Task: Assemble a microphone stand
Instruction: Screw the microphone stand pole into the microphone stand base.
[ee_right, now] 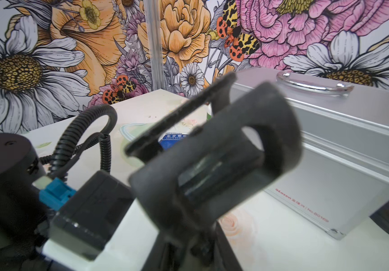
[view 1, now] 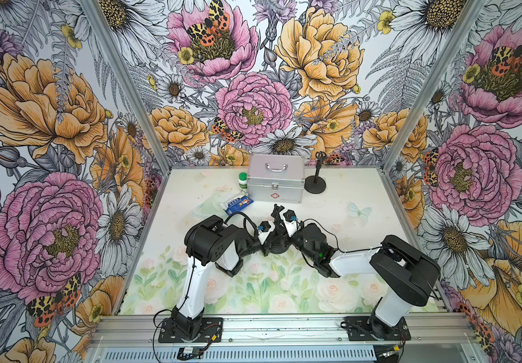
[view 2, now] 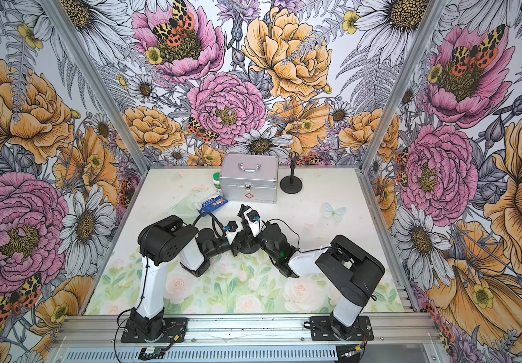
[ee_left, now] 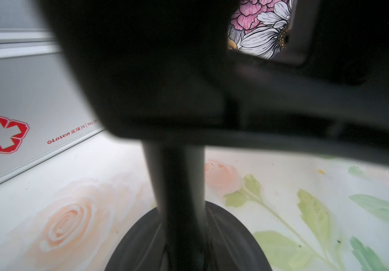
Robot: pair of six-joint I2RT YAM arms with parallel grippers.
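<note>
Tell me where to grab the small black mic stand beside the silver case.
Probably the thin upright post between the round base and the forked clip. Come in level from the front or the side away from the silver case: the base is wide and flat, and the case stands beside it.

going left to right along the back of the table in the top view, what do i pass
green-capped bottle → silver first-aid case → small black mic stand standing upright. The blue packet in front of the bottle overlaps it sideways, so it is left out.
</note>
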